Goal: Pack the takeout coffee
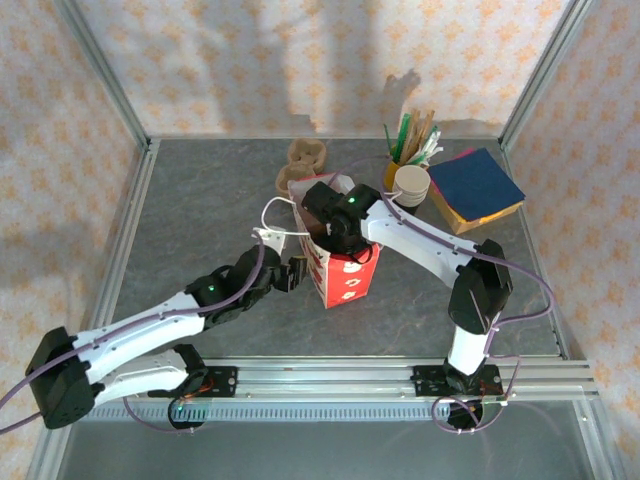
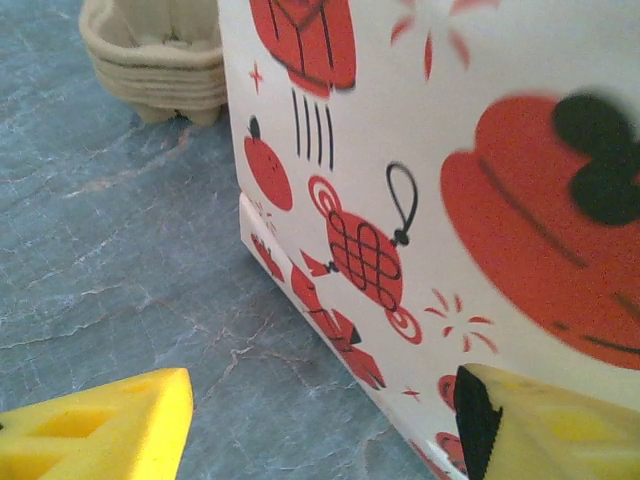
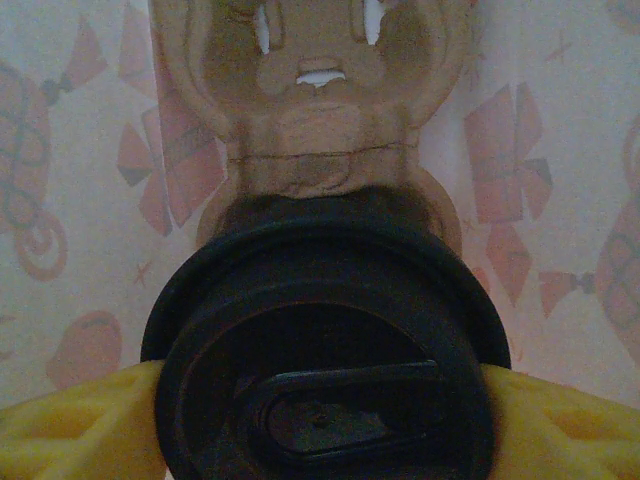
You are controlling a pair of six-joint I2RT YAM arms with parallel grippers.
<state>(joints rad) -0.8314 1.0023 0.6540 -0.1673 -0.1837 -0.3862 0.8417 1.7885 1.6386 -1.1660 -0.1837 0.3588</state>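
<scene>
The takeout coffee [image 3: 325,380] is a black cup with a round black lid. My right gripper [image 3: 325,425] is shut on it, with a yellow finger [image 3: 80,425] pressed to each side. It is inside the red-and-white bag [image 1: 347,277], whose printed walls surround it. A brown pulp carrier [image 3: 320,140] lies beyond the cup, inside the bag. From above, my right gripper [image 1: 326,226] reaches down into the bag's mouth, which hides the cup. My left gripper [image 2: 320,430] is open beside the bag [image 2: 450,200]; its right finger [image 2: 550,425] is against the bag's wall.
A stack of brown pulp carriers [image 1: 305,156] stands behind the bag, and shows as the pulp stack [image 2: 160,60] in the left wrist view. At the back right are lidless white-rimmed cups [image 1: 411,185], a holder of stirrers [image 1: 412,138] and blue napkins [image 1: 478,186].
</scene>
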